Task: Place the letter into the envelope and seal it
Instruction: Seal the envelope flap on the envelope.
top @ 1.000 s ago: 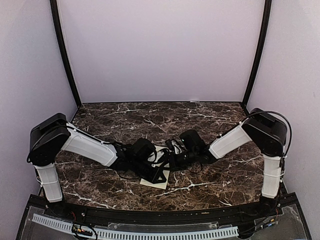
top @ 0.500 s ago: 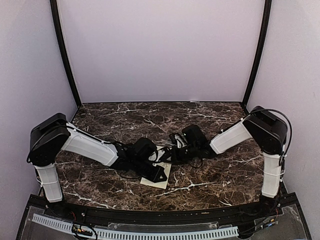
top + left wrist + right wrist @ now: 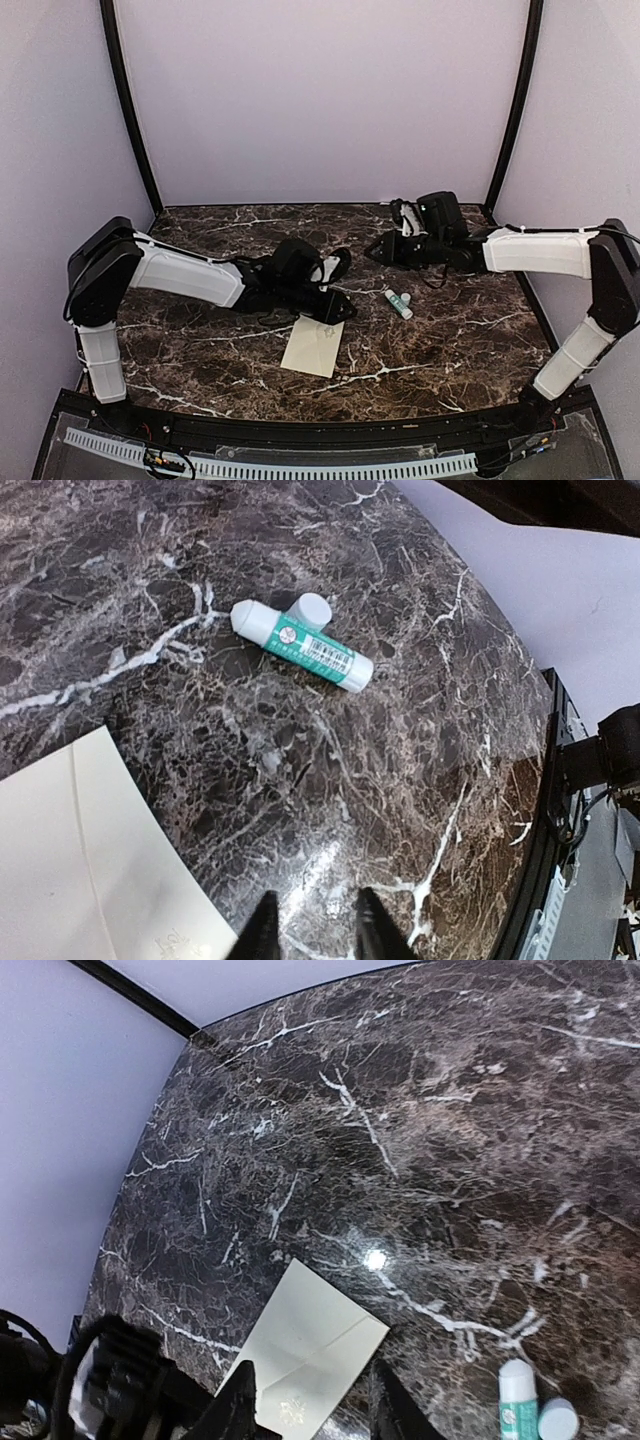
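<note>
Envelope (image 3: 313, 346) first, since it lies closest to you: it is flat on the table (image 3: 470, 340), front and centre, with nothing touching it. In the right wrist view its triangular flap looks folded down against the body, with the faint emblem showing. You cannot see the letter anywhere on the marble. It is most likely inside, though the pictures do not prove that.

Just beyond the envelope's far edge, the left gripper (image 3: 315, 925) hangs over bare marble. Its jaws are a little apart with nothing between them.

Further back and to the right lies the glue stick (image 3: 305, 648), on its side and uncapped. Its cap (image 3: 314, 610) rests just beside it, and neither gripper touches them.

Farthest off, the right gripper (image 3: 312, 1400) is raised over the back of the table, just right of centre, and looks down across the table. Its jaws are spread and empty too.

You appear to be at the tail of the sealing step, with the flap down, the glue put aside and both arms off the paper. The frames cannot tell you whether the flap has actually bonded. Your next move would be to check the seal. Bring one gripper down with its jaws closed and press along the flap's edges. Steady the envelope with the other gripper so the thin paper does not skate on the slick marble.
</note>
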### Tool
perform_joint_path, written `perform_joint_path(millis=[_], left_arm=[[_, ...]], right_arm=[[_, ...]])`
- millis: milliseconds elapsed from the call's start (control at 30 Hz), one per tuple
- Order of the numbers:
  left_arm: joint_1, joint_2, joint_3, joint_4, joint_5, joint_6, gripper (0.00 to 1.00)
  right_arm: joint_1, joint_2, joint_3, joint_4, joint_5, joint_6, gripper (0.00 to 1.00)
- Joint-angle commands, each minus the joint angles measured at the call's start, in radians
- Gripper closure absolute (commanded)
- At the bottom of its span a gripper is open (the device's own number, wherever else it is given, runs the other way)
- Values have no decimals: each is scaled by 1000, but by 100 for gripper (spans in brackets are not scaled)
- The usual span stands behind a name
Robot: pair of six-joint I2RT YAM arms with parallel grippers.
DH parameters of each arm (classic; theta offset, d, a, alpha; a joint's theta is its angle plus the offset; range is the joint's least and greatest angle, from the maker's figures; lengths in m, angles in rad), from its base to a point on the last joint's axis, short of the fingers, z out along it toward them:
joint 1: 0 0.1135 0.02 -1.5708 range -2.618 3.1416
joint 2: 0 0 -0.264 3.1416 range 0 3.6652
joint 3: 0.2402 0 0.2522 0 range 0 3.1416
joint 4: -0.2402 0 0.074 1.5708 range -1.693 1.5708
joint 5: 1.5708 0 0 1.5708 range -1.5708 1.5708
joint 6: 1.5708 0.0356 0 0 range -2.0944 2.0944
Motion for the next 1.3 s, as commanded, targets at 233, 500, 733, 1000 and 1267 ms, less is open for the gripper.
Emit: perform_joint_path(millis=[233,500,733,1000,1267], left_arm=[[282,-361,10,-250,65,73,41],[402,-361,-1,-372,169,137,42],[390,-261,-107,-335,264,122,55],[324,-138,-105,-381,266,155,62],[285,-80,-97,-393,243,172,67]], right_arm=[[-75,-275,-83,-319,258,-196,42],[10,-240,-185,-112,-57,-170,51],[121,-71,-157,23,-99,-87,69],[201,157,-55,122,-142,-47,78],[212,304,11,159,-173,-33,85]])
